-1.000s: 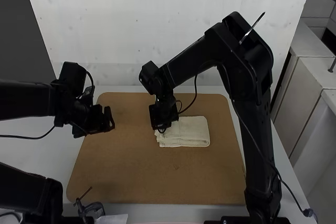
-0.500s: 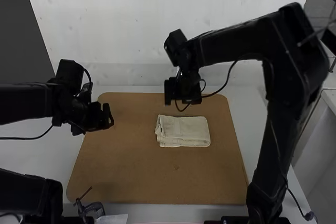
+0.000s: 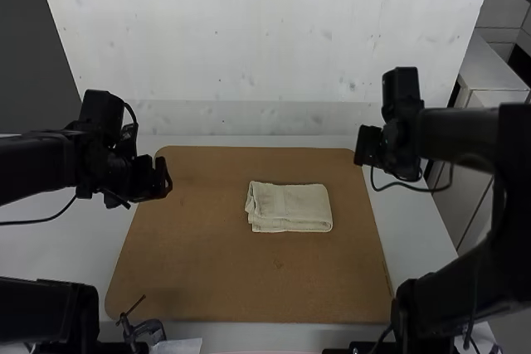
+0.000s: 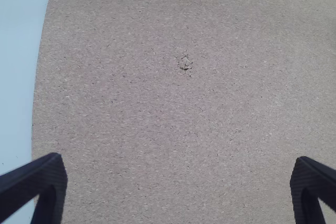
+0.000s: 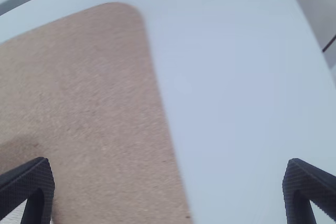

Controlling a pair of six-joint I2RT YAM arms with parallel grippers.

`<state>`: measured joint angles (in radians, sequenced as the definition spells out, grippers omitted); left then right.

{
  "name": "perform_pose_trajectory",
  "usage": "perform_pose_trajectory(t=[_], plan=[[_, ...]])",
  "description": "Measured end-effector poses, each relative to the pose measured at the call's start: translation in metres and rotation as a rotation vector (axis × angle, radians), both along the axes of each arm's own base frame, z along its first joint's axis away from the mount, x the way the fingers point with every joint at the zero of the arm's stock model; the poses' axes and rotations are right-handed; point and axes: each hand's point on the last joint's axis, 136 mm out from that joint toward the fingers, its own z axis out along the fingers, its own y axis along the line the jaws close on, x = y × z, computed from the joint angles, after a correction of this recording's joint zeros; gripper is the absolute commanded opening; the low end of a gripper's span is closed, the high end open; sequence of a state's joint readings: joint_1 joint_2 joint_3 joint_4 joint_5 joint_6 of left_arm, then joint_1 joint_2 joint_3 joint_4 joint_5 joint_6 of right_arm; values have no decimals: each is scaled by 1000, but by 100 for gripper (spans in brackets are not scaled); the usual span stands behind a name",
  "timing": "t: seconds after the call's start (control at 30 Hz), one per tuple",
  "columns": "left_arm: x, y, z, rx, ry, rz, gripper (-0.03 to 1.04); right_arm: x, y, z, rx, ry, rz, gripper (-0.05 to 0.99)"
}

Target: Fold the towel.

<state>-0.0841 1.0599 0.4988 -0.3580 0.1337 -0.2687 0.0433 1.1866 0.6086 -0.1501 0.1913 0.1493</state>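
Observation:
In the high view my left gripper (image 3: 164, 180) is over the brown board's left edge, well to the left of the towel. The cream towel (image 3: 290, 207) lies folded into a small rectangle on the board, right of its middle, with layered edges at its left end. My right gripper (image 3: 365, 148) hangs by the board's far right corner, away from the cloth. Seen from its wrist, the left gripper (image 4: 178, 182) is open over bare board. The right gripper (image 5: 168, 184) likewise stands open, its fingers wide apart with nothing between them.
The brown board (image 3: 207, 271) covers the middle of the white table (image 3: 50, 246). A white wall (image 3: 249, 47) rises behind the table's far edge. A small metal clamp (image 3: 148, 329) sits at the near left edge, beside a paper piece (image 3: 181, 346).
My right gripper has risen off the towel's left end and swung away to the right. The towel has stayed where it was. My left gripper has shifted slightly to the left.

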Motion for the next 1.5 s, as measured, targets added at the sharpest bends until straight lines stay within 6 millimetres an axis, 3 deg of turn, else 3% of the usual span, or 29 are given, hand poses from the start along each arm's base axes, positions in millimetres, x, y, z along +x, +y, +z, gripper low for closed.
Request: perform_pose_trajectory(t=[0.17,0.5,0.93,1.2,1.5], plan=[[1,4,0,21,-4,5,95,-25,-26,22,-41,-135,-26,94],[-8,6,18,47,-78,11,95,-66,-20,79,-71,-433,15,94],[-23,6,58,51,-221,25,95,-88,20,70,-18,-518,172,94],[-35,14,80,62,-342,58,95,-99,18,97,-26,-672,162,94],[-55,27,103,73,-490,111,95,-100,16,96,-31,-671,157,94]])
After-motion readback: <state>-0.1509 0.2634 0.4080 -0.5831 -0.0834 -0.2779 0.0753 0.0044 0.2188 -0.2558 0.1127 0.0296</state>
